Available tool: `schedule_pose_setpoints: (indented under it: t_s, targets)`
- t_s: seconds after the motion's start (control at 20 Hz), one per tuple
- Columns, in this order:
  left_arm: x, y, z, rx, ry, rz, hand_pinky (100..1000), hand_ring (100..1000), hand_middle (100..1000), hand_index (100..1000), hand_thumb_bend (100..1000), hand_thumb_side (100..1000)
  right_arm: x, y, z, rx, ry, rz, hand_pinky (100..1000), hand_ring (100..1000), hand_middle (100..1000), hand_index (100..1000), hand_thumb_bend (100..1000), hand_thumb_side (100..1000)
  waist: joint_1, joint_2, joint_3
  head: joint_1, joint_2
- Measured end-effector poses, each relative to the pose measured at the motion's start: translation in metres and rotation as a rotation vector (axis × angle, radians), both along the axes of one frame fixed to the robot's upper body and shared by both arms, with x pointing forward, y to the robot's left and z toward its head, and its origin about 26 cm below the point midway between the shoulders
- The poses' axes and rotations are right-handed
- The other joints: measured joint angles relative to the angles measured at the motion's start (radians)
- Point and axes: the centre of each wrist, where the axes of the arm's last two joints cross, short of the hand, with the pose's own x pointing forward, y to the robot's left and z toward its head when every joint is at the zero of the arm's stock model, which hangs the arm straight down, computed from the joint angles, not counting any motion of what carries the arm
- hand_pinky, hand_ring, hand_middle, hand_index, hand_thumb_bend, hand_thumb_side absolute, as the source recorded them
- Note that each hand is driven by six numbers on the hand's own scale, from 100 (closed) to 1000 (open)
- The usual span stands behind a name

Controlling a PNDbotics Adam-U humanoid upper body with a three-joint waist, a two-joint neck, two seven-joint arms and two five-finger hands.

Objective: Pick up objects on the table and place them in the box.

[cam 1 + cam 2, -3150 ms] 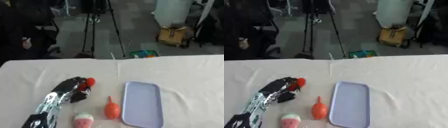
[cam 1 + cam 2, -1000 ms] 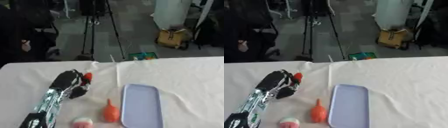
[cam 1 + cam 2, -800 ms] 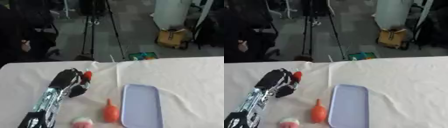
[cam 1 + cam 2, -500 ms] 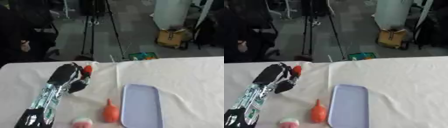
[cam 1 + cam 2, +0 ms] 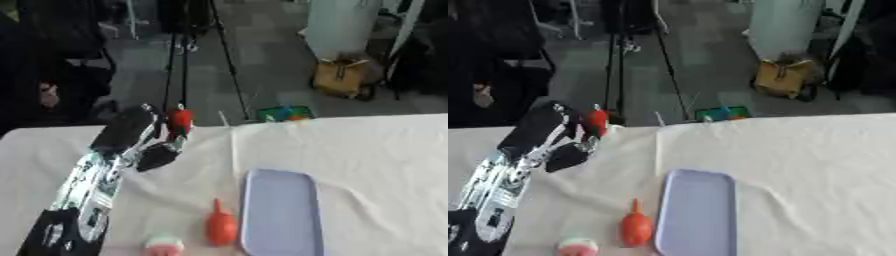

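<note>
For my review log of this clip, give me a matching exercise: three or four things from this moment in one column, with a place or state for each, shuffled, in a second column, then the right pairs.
Things:
1. left hand
2. tray
3. orange bulb
4. pink-and-white watermelon-slice toy

Places or states:
A. lies flat on the cloth with nothing in it
B. at the near edge, left of the orange bulb
C. raised near the table's far edge, fingers curled on a red thing
D. lies just left of the tray

Pairs: 1-C, 2-A, 3-D, 4-B
</note>
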Motion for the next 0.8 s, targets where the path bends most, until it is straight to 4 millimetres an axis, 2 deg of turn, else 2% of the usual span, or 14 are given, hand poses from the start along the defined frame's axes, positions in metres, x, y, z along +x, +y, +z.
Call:
schedule_pose_setpoints:
  t_s: [0.8]
  targets:
    - [-0.051,-0.054,0.013,0.081,-0.146,-0.335,483,493,347,601,100,669,0.001,0.001,0.002,0.001,0.001,0.004,802,845,749,720,100,914,0.013,0.0,-0.004,0.0,-0.01]
